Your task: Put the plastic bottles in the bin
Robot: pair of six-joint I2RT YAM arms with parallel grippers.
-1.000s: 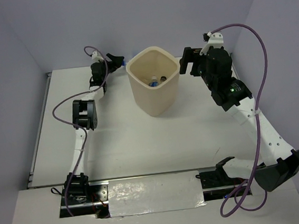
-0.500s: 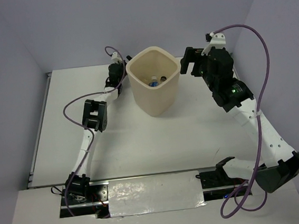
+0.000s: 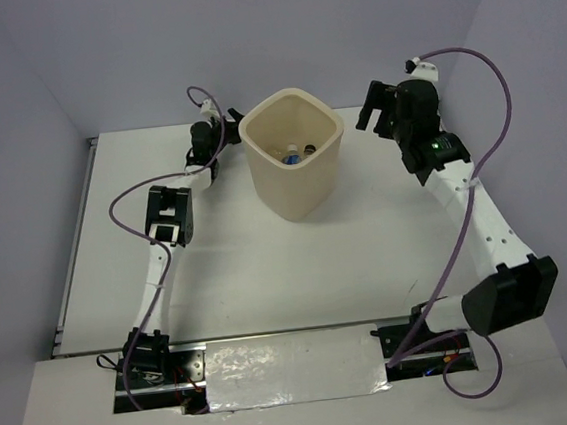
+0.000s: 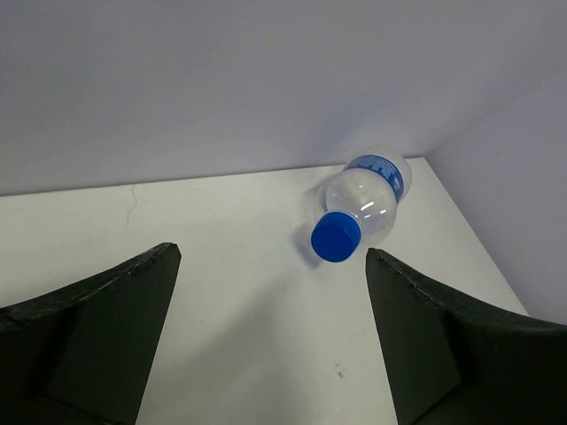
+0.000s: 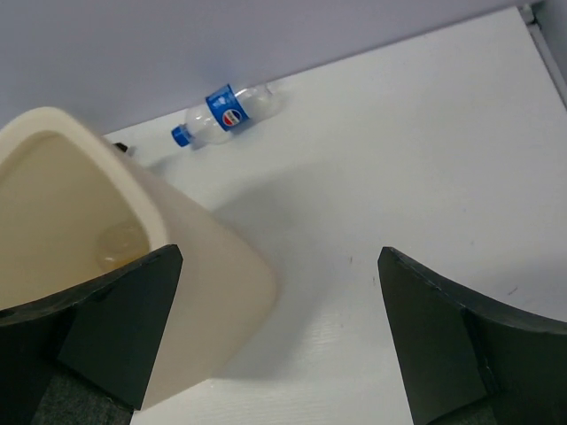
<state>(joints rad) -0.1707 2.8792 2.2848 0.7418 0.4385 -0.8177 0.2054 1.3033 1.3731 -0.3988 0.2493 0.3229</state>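
The cream bin stands at the back middle of the table; it also shows in the right wrist view. Small bottle shapes lie on its bottom. The blue-labelled bottle lies on its side by the back wall, blue cap toward my left gripper, which is open and empty a short way in front of it. The bottle also shows in the right wrist view. In the top view it is hidden behind the bin and my left gripper. My right gripper is open and empty, right of the bin.
The back wall runs close behind the bottle and the bin. The right wall meets it at the corner just past the bottle. A cable loops over each arm.
My left gripper swung right toward the bin, then drew back a little to the left. My right gripper pulled away from the bin's rim, to the right and down.
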